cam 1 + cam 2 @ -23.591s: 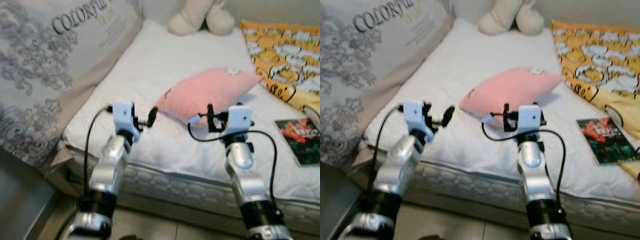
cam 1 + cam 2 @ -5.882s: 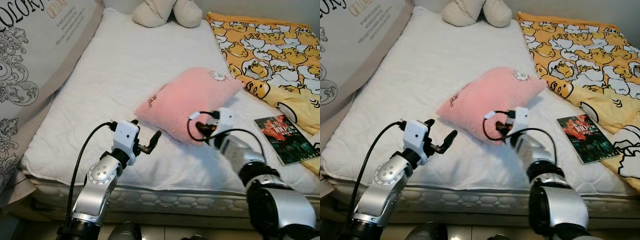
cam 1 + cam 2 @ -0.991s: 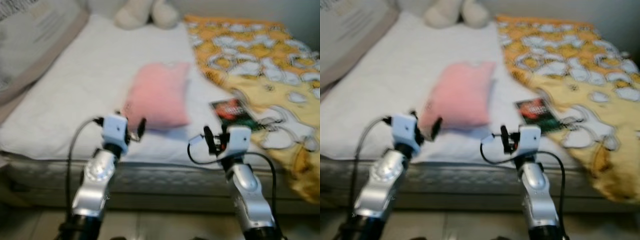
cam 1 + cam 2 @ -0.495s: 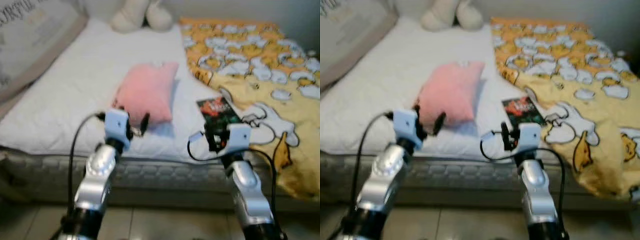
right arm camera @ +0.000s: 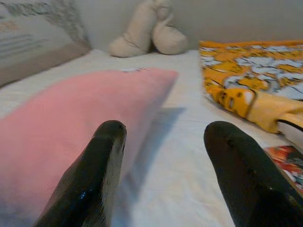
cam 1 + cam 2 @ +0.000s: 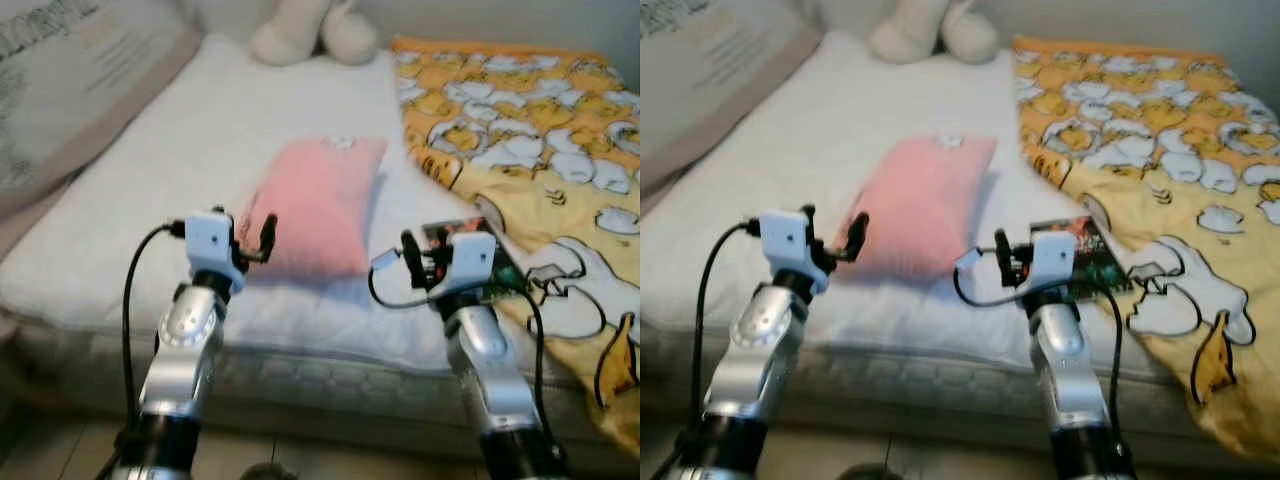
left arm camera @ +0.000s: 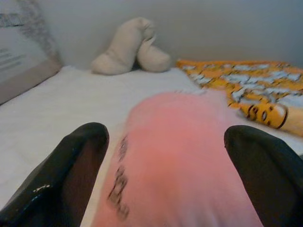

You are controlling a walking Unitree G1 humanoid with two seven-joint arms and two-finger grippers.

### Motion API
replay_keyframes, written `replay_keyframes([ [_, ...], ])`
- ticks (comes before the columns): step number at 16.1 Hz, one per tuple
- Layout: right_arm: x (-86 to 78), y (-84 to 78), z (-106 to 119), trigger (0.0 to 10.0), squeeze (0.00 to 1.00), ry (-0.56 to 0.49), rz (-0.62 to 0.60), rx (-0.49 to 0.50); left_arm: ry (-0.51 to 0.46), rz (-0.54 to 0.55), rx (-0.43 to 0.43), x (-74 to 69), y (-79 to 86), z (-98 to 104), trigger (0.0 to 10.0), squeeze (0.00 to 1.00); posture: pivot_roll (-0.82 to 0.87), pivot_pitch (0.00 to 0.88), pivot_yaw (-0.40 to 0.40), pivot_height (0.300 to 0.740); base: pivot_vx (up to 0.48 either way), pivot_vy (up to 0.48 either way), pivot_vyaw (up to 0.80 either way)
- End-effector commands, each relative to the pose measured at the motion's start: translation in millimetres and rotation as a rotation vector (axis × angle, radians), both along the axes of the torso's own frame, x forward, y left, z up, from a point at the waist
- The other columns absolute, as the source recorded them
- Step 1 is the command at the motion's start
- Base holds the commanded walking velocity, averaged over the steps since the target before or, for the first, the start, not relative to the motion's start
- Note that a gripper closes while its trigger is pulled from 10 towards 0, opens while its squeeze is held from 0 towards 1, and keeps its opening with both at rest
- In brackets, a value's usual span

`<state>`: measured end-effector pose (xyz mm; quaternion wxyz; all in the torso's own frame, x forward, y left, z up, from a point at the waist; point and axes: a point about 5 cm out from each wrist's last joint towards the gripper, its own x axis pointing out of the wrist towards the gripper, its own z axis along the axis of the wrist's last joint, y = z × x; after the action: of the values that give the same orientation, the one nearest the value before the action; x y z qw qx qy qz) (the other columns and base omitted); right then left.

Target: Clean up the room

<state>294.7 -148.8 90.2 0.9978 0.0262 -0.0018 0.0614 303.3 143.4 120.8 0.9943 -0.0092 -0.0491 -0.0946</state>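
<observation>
Since a few seconds ago the soft pink pillow (image 6: pixel 318 205) has been turned lengthwise on the quilted white mattress (image 6: pixel 200 150), and both arms are close to the pillow. The left end effector (image 7: pixel 156 175) and right end effector (image 5: pixel 165 161) hover open and empty. A glossy magazine (image 6: pixel 1090 262) remains beside the crumpled yellow blanket (image 6: pixel 540 130).

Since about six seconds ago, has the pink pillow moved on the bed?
Yes. The pink pillow has turned: before it lay slanted toward the yellow blanket, and now its long side runs up the mattress toward the plush toy, beside the blanket's edge.
</observation>
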Motion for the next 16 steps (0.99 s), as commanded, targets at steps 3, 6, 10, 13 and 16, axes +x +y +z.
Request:
replay_keyframes([
  [3,-2.0,-10.2,-4,10.0,0.00,0.022,-0.028,0.000,-0.006,-0.030,0.008,0.4,-6.9,4,10.0,0.00,0.03,0.000,-0.007,0.727,0.000,0.476,0.00],
  [6,0.2,-12.2,-2,10.0,0.00,0.030,-0.029,0.020,0.002,-0.012,0.064,11.6,-1.8,6,10.0,0.00,0.03,0.000,-0.010,0.727,0.090,0.277,0.00],
  [10,18.9,-35.0,12,10.0,0.00,0.027,-0.083,0.051,0.093,-0.033,0.077,38.7,7.7,7,10.0,0.00,0.02,0.000,0.003,0.727,0.000,0.000,0.00],
  [13,24.1,-48.7,25,10.0,0.00,-0.020,-0.123,0.022,0.032,-0.083,0.086,42.9,0.6,20,10.0,0.00,0.01,0.000,0.013,0.727,0.000,0.000,0.00],
  [16,16.8,-39.9,18,10.0,0.00,-0.014,-0.121,-0.014,-0.014,-0.122,0.080,29.8,-19.2,16,10.0,0.00,0.00,0.000,0.015,0.727,0.092,-0.097,0.00],
])
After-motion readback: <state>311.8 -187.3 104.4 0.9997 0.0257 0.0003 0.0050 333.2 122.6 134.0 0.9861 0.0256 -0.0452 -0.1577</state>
